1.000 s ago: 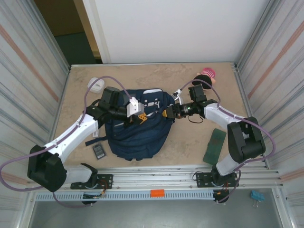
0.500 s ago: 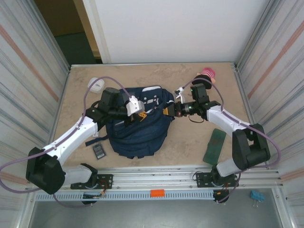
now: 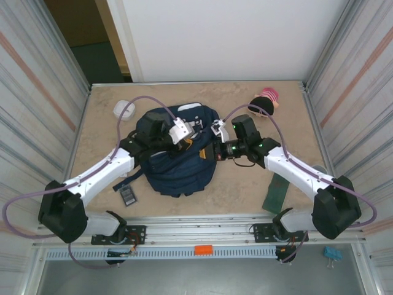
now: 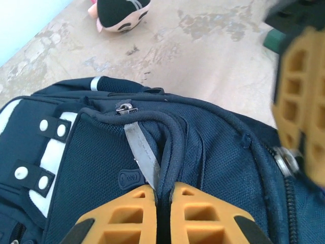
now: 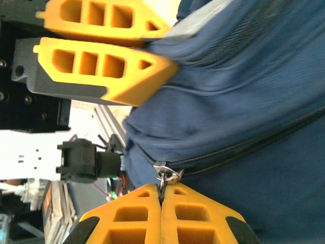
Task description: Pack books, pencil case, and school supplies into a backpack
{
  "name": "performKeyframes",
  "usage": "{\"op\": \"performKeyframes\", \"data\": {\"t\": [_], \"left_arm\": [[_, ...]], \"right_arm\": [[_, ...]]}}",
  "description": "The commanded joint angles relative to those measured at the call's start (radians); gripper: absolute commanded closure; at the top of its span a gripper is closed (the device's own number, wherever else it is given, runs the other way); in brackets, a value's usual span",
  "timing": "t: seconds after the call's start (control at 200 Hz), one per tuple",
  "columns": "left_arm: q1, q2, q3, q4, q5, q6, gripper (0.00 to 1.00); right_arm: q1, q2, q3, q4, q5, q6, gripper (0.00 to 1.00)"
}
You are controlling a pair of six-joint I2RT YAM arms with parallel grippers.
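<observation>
table (image 3: 245, 104): beige, kinda scuffed, takes up the middle of the overhead view, everything sits on it

backpack (image 3: 178, 169): big navy one, smack in the center of the overhead frame, lying flat with its white-patch end toward the top of the picture; both arms reach in over it

left arm (image 3: 101, 175): comes up from the lower left and bends in over the left side of the bag

right arm (image 3: 295, 175): comes from the lower right, crossing over the top end of the green book

green book (image 3: 275, 195): thin dark green one, flat on the table at lower right, well apart from the bag

left claw (image 4: 163, 190): clenched, pinching the piped fabric edge of the bag's front panel plus a grey strip beside it, right at the bottom middle of its own wrist view

right claw (image 5: 161, 195): clamped tight on the zipper pull (image 5: 166, 174), bottom center of its wrist view, with the other claw's orange fingers close by at upper left

plush toy (image 3: 267, 98): pink and black, upper right of the table, away from the bag

black rectangle (image 3: 128, 195): small flat thing with a grey panel, just off the bag's lower-left edge, under the left arm

white thing (image 3: 123, 109): roundish, upper left of the table, can't tell what it is
</observation>
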Motion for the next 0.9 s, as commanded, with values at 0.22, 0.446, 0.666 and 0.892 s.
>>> {"op": "performKeyframes", "data": {"t": [0.22, 0.446, 0.666, 0.892], "left_arm": [[-0.051, 0.068, 0.075, 0.192, -0.139, -0.177, 1.0], [-0.051, 0.035, 0.047, 0.237, 0.0, -0.141, 1.0], [-0.02, -0.021, -0.055, 0.315, 0.15, -0.084, 1.0], [-0.005, -0.008, -0.042, 0.334, 0.336, -0.062, 1.0]], "right_arm": [[0.142, -0.051, -0.035, 0.075, 0.235, 0.246, 1.0], [0.082, -0.143, -0.081, 0.118, 0.246, 0.278, 0.67], [-0.082, -0.223, -0.112, 0.076, 0.234, 0.428, 0.43], [-0.091, -0.13, -0.105, 0.153, 0.232, 0.543, 0.42]]}}
